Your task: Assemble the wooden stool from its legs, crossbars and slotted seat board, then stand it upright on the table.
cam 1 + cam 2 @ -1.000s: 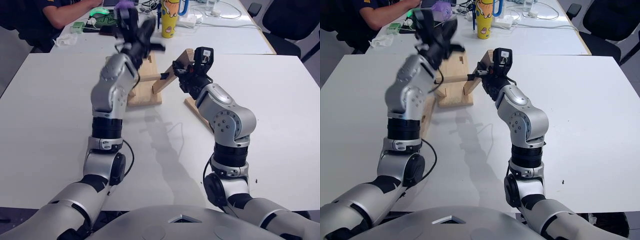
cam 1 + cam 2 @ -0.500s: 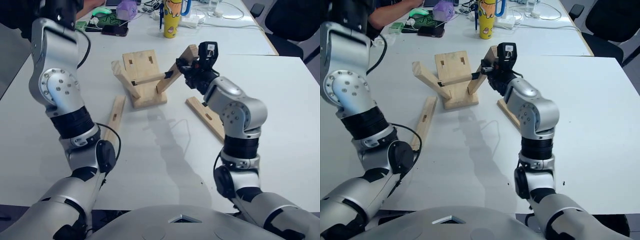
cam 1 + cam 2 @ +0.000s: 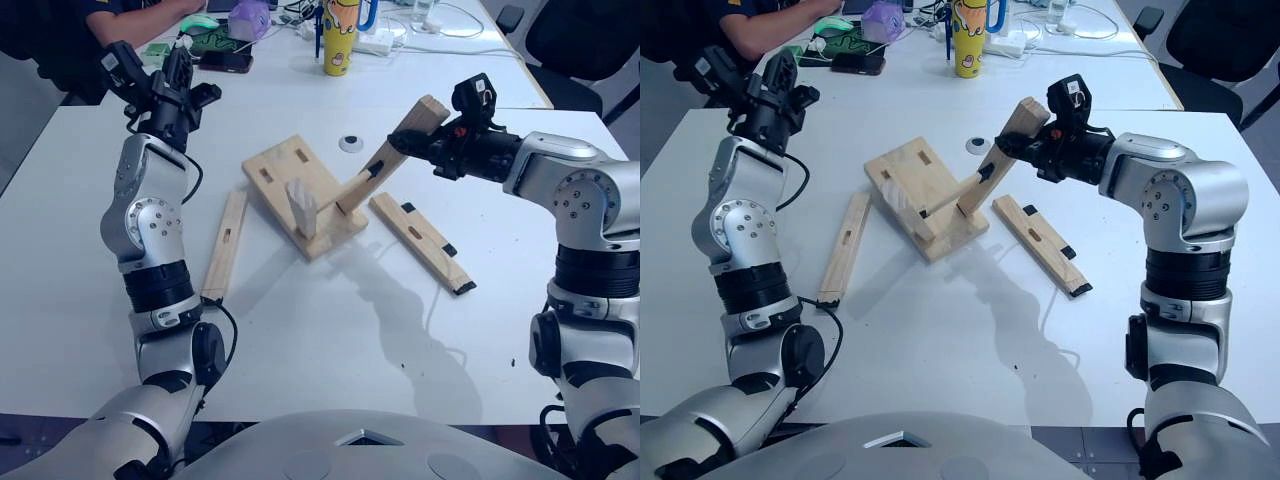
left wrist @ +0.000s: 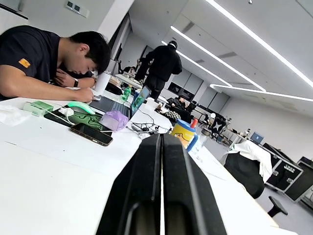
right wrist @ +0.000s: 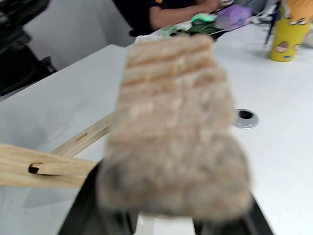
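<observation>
- Swinging outward since the earlier frames, the right gripper point(image 3: 412, 140) is carrying the top of the tilted pale wooden leg point(image 3: 362, 190) toward the robot's right. The flat slotted wooden seat board point(image 3: 285, 180) is now lying turned on the white bench point(image 3: 330, 340). The left gripper point(image 4: 161, 147) has come away from the stool and is hanging high over the bench's far left.
- Right jaws are clenching the tilted pale wooden leg near its upper end, while its lower end is resting on the seat board.
- A thin wooden crossbar point(image 3: 952, 195) is linking that leg to a second short wooden leg point(image 3: 300, 205). This one seems to be standing on the board, though foreshortening is making that hard to judge.
- Left jaws are pressing together on nothing.
- A loose slotted wooden leg point(image 3: 226, 243) is lying left of the board, and another loose leg with dark ends point(image 3: 420, 240) is lying right of it.
- Judging by this, the first leg pair is being seated on the board, so the assembly is at an early stage. The next move is calling for lining the leg ends up with the slots, with the free arm steadying the board.
- No writing is showing on the wooden parts. The tall yellow cup point(image 3: 338, 40) is bearing a cartoon figure, and any print is too small to read.
</observation>
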Robot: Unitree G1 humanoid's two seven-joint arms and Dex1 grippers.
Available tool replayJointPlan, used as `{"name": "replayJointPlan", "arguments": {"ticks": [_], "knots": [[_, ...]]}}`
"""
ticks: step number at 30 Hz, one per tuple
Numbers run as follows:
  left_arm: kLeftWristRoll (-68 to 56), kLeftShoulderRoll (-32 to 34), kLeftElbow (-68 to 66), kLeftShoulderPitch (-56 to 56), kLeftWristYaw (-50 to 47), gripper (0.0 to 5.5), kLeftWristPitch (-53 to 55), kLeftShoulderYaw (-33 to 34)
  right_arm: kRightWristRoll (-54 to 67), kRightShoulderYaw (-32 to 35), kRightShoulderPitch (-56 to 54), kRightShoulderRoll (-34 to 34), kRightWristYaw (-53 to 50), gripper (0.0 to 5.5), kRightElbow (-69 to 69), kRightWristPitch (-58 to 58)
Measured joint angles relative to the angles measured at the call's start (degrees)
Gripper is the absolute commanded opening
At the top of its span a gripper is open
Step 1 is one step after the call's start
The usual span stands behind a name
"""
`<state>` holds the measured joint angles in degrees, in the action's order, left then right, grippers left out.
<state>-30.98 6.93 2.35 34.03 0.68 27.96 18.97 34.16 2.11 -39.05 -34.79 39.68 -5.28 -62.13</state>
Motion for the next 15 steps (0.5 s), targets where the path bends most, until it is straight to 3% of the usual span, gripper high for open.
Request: {"name": "replayJointPlan", "arguments": {"ticks": [6, 15], "knots": [[2.9, -0.2, 0.4, -3.9, 0.1, 0.00, 0.5, -4.5, -1.3, -2.9, -2.6, 0.2, 0.9, 1.06, 3.6, 3.2], [6.9, -1.4, 0.1, -9.0, 0.1, 0.00, 0.5, -7.8, -2.3, -0.2, -1.2, 7.2, -12.6, 1.08, -2.3, -0.6]]}}
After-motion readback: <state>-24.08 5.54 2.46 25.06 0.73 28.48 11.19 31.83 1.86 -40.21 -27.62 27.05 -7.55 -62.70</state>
